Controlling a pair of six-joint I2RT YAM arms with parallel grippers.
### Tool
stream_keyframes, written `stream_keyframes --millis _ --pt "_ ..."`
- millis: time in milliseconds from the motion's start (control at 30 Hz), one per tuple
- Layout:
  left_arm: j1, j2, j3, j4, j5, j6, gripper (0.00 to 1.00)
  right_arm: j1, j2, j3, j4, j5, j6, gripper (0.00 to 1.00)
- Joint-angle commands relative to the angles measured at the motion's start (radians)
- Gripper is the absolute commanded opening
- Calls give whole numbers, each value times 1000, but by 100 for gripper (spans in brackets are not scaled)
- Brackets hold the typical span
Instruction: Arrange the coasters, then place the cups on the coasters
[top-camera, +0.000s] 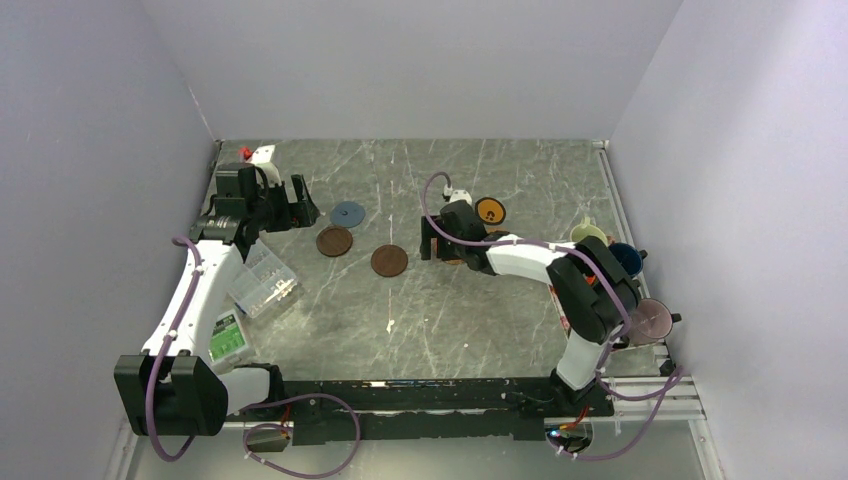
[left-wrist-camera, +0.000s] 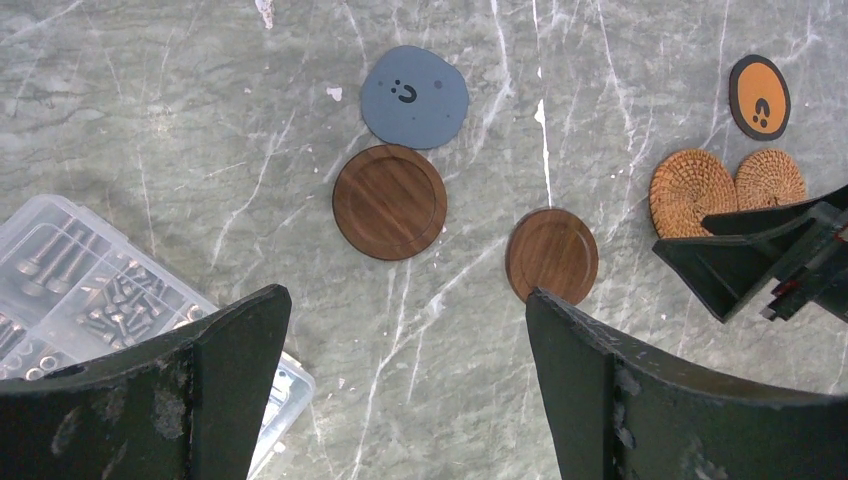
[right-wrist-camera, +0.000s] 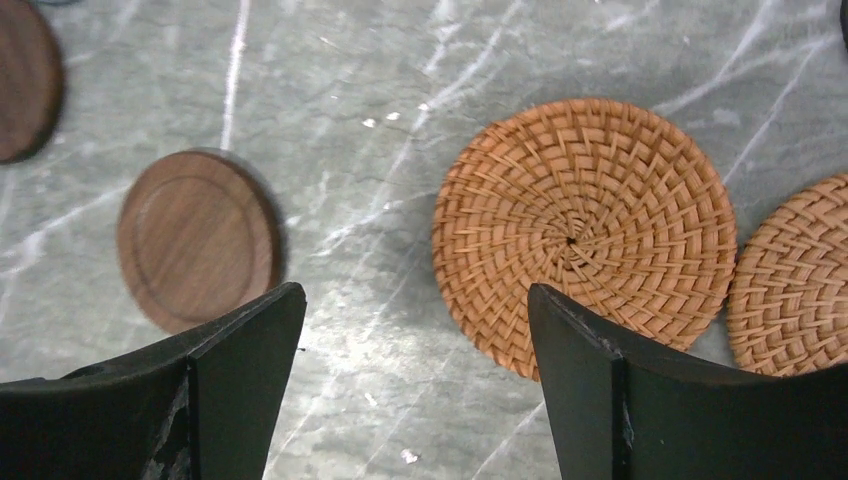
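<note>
Arranging step: right end effector (right-wrist-camera: 412, 300) wide, empty; next move likely straddles the tan woven coaster (right-wrist-camera: 585, 230) at its 2 o'clock.

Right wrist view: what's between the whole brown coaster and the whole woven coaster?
Nothing, just bare table between the brown coaster and the woven coaster; the right wrist view shows it.

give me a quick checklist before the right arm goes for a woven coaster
1. Right gripper open, empty: ok.
2. Left gripper open, empty: ok.
3. Woven coaster clear of second woven coaster: not ok, edges look touching.
4. Blue coaster clear of brown coaster: not ok, touching.
5. Cups on coasters: not ok, none placed.
</note>
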Motion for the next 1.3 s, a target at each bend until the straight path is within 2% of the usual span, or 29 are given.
stream_keyframes --millis 0,200,400,500,633,700,933,1267 --pt "-4 -28 0 30 -9 -2 94 -5 -103 34 55 -63 -59 87" --pt "-5 -26 -1 30 -3 -3 94 12 -56 112 76 -191 -78 87" --pt "-6 -33 -2 35 9 1 94 88 59 217 48 -226 -106 87" --pt "-6 -30 -2 34 10 1 94 135 123 288 0 -160 -145 90" --pt "-7 -30 -2 33 5 1 94 211 217 413 -133 31 -214 92" --pt "-7 -30 -2 33 4 3 94 231 241 446 -162 56 -225 92" --pt "-8 -25 0 32 9 1 94 257 252 424 -134 -42 -189 90" --pt "-10 -21 -2 34 11 1 94 263 275 381 -157 -77 -161 90"
